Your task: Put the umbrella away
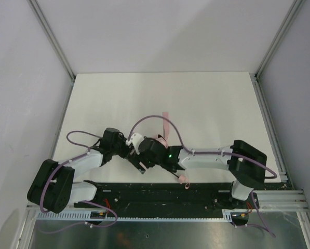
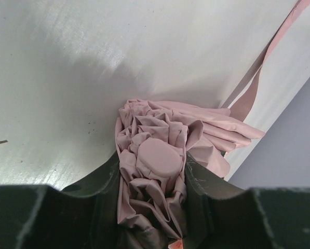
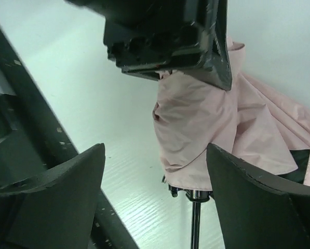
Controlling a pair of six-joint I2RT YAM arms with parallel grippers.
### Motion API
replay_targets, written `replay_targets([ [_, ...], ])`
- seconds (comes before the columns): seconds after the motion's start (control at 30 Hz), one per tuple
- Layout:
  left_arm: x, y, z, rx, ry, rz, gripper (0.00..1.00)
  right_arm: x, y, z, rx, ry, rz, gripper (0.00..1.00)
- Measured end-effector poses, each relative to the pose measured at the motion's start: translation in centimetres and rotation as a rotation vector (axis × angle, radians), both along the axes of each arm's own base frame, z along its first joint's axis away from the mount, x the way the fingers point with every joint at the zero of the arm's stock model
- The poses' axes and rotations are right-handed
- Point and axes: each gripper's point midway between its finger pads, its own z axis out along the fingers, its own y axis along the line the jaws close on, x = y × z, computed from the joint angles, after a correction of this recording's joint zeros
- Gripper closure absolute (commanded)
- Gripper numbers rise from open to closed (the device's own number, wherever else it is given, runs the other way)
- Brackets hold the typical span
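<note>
My left pincer (image 2: pixel 152 174) is clamping the bunched top of the pale pink fabric folding umbrella (image 2: pixel 157 155), near the front of the white table (image 2: pixel 66 78). My right pincer (image 3: pixel 155 155) is gaping, empty. The cloth is soft and slippery; I am judging the thin black shaft (image 3: pixel 196 223) firmer to grasp.

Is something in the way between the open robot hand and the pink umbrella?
No, nothing visible is. The right gripper has its jaws open, and the umbrella fabric hangs just ahead of them. The left gripper pinches the bunched fabric close by, so that is the only thing to mind.
</note>
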Motion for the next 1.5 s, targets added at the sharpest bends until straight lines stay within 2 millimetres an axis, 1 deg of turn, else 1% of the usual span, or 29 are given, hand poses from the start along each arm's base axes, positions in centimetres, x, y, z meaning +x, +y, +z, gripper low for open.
replay_targets([
  [0.1,0.0,-0.1,0.0,-0.005,0.000,-0.004,1.00,-0.4,-0.1,-1.8,-0.097,-0.112,-0.019,0.18],
  [0.23,0.0,-0.2,0.0,-0.008,0.000,-0.007,1.00,0.5,-0.4,-4.4,-0.240,-0.223,-0.060,0.18],
  [0.3,0.0,-0.2,0.0,-0.010,0.001,-0.009,1.00,1.1,-0.2,-5.5,-0.301,-0.274,-0.080,0.21],
  [0.33,0.0,-0.2,0.0,-0.010,0.001,-0.009,1.00,1.3,0.0,-6.1,-0.332,-0.301,-0.092,0.26],
  [0.37,-0.1,-0.2,0.0,-0.010,0.001,-0.009,1.00,1.7,0.1,-6.5,-0.361,-0.331,-0.110,0.33],
  [0.43,-0.1,-0.3,0.0,-0.008,0.004,-0.012,1.00,2.1,0.6,-6.3,-0.391,-0.385,-0.144,0.51],
  [0.5,-0.3,-0.3,-0.1,-0.005,0.009,-0.016,1.00,2.6,0.0,-6.5,-0.442,-0.442,-0.199,0.67],
  [0.6,-0.4,-0.4,-0.1,-0.002,0.005,-0.028,0.98,2.9,-0.5,-6.3,-0.463,-0.466,-0.246,0.91],
  [0.63,-0.5,-0.5,-0.1,-0.003,0.004,-0.034,0.97,2.9,-0.7,-6.2,-0.467,-0.466,-0.257,0.95],
  [0.67,-0.5,-0.6,0.0,-0.001,0.001,-0.042,0.95,2.9,-0.9,-6.3,-0.470,-0.465,-0.264,0.98],
  [0.7,-0.5,-0.7,0.1,-0.002,-0.003,-0.047,0.90,2.8,-0.9,-6.3,-0.470,-0.462,-0.268,0.99],
  [0.83,-0.4,-0.8,0.3,0.005,-0.008,-0.058,0.62,2.5,-1.0,-6.3,-0.422,-0.418,-0.256,1.00],
  [0.9,-0.4,-0.8,0.3,0.009,-0.007,-0.058,0.53,2.7,-1.2,-6.3,-0.396,-0.390,-0.242,1.00],
  [1.0,-0.3,-0.4,0.4,0.007,0.000,-0.049,0.45,3.0,-1.3,-6.2,-0.335,-0.324,-0.194,1.00],
  [1.1,0.1,0.5,0.9,-0.002,-0.006,-0.023,0.29,3.7,-1.5,-5.6,-0.285,-0.259,-0.135,1.00],
  [1.2,0.9,2.1,1.8,-0.007,-0.036,0.019,0.07,4.9,-2.2,-4.9,-0.279,-0.218,-0.084,1.00],
  [1.27,1.5,3.3,2.7,-0.004,-0.071,0.053,0.02,5.6,-3.0,-4.6,-0.311,-0.210,-0.055,1.00],
  [1.37,2.3,4.7,4.6,-0.006,-0.144,0.093,0.01,6.5,-4.2,-4.3,-0.359,-0.212,-0.007,1.00],
  [1.43,2.6,5.2,5.6,-0.010,-0.185,0.105,0.01,7.1,-4.7,-4.1,-0.381,-0.229,0.027,1.00],
  [1.5,2.7,5.4,6.3,-0.015,-0.210,0.105,0.01,7.7,-4.9,-4.0,-0.398,-0.255,0.057,1.00],
])
